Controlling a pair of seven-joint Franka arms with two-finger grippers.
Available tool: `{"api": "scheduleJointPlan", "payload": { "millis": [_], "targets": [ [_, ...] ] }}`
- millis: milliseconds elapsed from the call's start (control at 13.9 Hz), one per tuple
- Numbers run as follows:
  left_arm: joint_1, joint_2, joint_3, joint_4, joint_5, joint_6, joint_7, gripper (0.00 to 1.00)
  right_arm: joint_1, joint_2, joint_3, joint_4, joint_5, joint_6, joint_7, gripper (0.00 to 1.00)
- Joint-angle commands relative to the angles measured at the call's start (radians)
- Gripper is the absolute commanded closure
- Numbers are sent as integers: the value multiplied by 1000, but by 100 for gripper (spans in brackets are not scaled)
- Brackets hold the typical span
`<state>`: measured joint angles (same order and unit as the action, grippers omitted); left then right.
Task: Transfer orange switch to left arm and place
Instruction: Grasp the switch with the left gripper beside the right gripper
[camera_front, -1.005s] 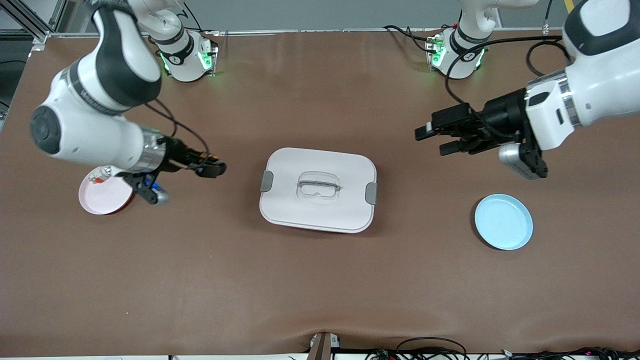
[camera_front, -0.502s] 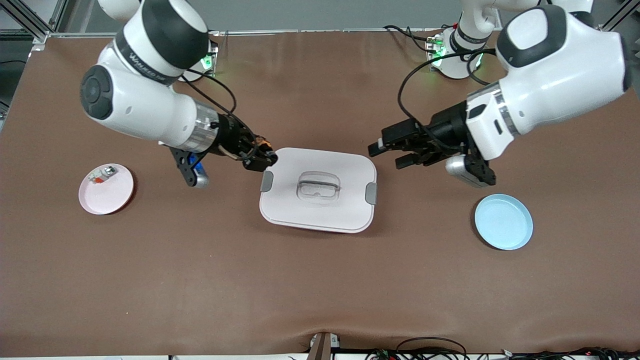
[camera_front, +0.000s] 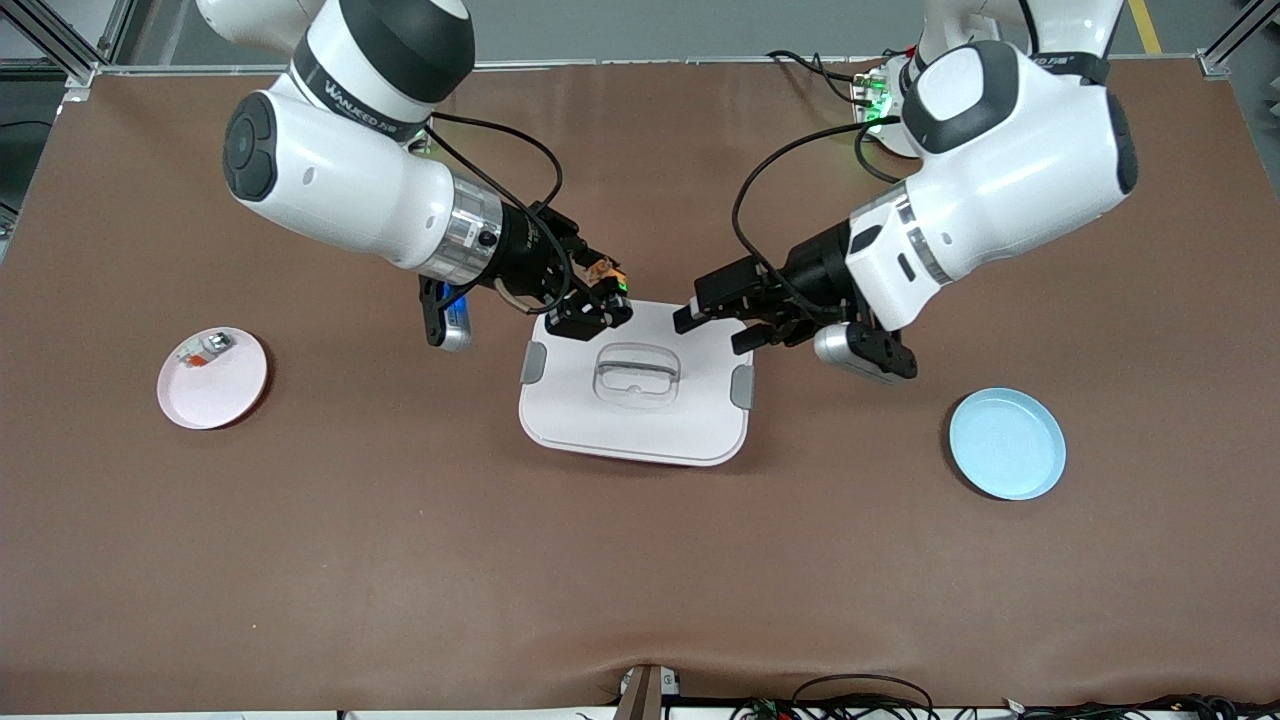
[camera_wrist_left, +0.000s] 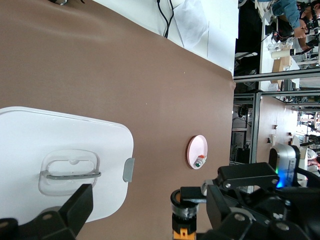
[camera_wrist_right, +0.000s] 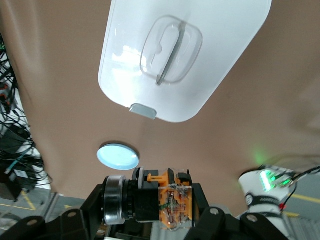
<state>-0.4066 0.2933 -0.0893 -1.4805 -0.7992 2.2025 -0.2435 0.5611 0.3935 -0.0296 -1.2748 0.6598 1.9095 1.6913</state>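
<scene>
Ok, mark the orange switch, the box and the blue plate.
orange switch (camera_front: 606, 273), front view, orange body.
box (camera_front: 690, 425), front view, bare lid corner.
blue plate (camera_front: 1007, 444), front view, its middle.

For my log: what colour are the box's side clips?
Grey, on the white box; the clips show best in the front view.

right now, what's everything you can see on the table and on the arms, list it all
box: one, white with grey clips, middle of the table
pink plate: one, toward the right arm's end of the table
small whitish part: one, with a red-orange bit, on the pink plate
blue plate: one, light blue, toward the left arm's end of the table
orange switch: one, in the right end effector
right end effector: shut on the orange switch, over the box
left end effector: open, over the box, facing the switch
</scene>
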Motion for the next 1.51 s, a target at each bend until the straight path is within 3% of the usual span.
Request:
{"api": "scheduleJointPlan", "payload": {
  "millis": [0,287,502,1364,1435],
  "targets": [
    [-27,24,3,12,-15,28,-11,0,13,89,-12,130,26,-6,100,100],
    [-54,41,3,11,-23,82,-11,0,-3,203,-4,256,44,-18,215,100],
    [-67,52,3,11,-22,97,-8,0,-10,237,-3,281,63,-18,280,100],
    [-67,90,5,11,-5,97,102,0,-27,246,-3,334,112,-20,315,100],
    [-67,90,5,11,-6,97,102,12,-29,248,-3,334,112,-20,315,100]
  ]
}}
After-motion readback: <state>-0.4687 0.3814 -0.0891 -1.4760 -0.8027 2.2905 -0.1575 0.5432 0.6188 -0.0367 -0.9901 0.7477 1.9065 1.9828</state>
